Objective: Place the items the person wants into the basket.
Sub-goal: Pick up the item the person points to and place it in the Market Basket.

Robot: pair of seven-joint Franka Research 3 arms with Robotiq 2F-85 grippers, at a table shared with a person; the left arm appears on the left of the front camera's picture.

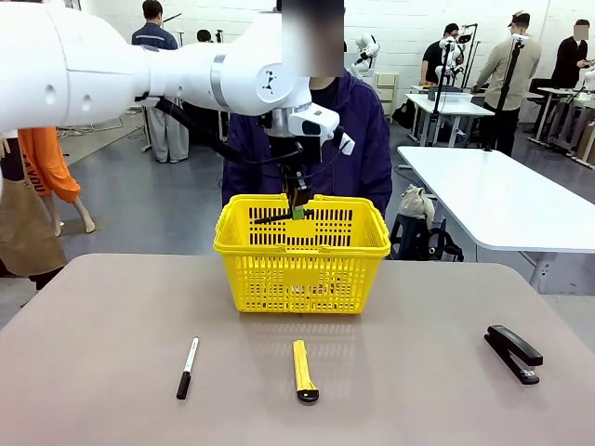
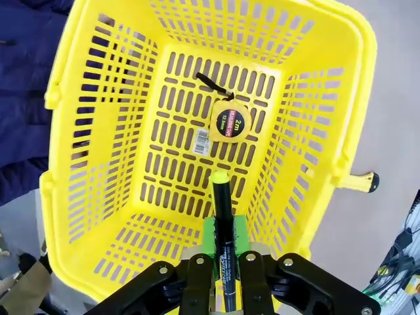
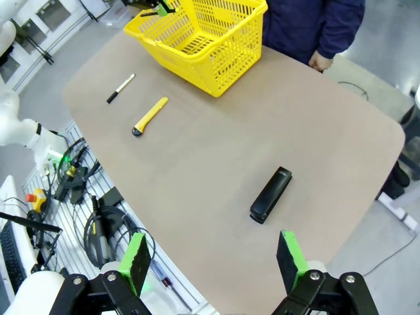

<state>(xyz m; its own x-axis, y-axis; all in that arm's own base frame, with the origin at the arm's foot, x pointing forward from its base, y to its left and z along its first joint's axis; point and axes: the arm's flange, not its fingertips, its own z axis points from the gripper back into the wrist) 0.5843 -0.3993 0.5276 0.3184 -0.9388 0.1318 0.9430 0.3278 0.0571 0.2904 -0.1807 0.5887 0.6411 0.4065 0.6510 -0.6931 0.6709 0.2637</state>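
Note:
My left gripper (image 1: pixel 297 212) hangs over the yellow basket (image 1: pixel 302 279), shut on a thin black pen with a yellow end (image 2: pixel 222 223) that lies nearly level over it. A yellow-and-black tape measure (image 2: pixel 230 121) lies on the basket's floor (image 2: pixel 190 177). The yellow utility knife (image 1: pixel 304 371) lies on the table in front of the basket, also seen as knife (image 3: pixel 149 116). The person (image 1: pixel 358 139) in a purple jacket stands behind the basket. My right gripper (image 3: pixel 213 259) is open, high above the near right of the table, with nothing between its fingers.
A white marker with a black cap (image 1: pixel 188 367) lies front left of the basket. A black stapler (image 1: pixel 513 352) lies at the right of the table, stapler (image 3: pixel 270 194) below my right gripper. The tabletop (image 1: pixel 418 390) is bare in between.

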